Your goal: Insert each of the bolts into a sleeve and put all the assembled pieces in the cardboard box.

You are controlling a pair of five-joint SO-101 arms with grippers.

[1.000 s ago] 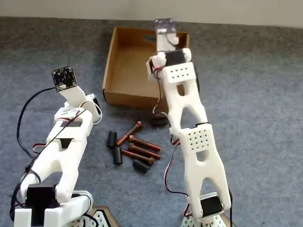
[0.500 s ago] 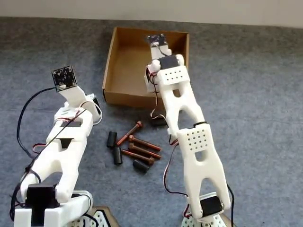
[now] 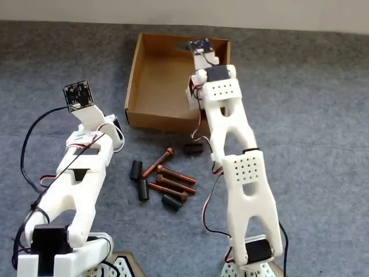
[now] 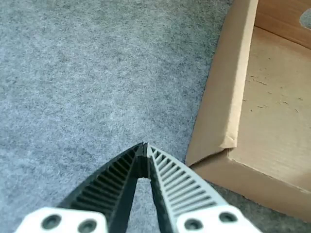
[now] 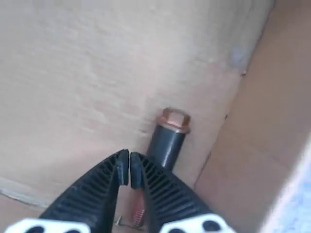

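Grey carpet (image 3: 311, 115) runs under both arms, with the cardboard box (image 3: 155, 121) at the far side. Inside the box hangs the right gripper (image 5: 129, 162), its pincer together and holding nothing, just beside a bolt in its sleeve (image 5: 167, 141) that lies in a corner of the box. Over carpet near an outer corner of the box, the left gripper (image 4: 145, 148) is pinched together too, empty. Between the arms lie four loose bolts (image 3: 176, 174) and four black sleeves (image 3: 136, 169), near the box's front wall
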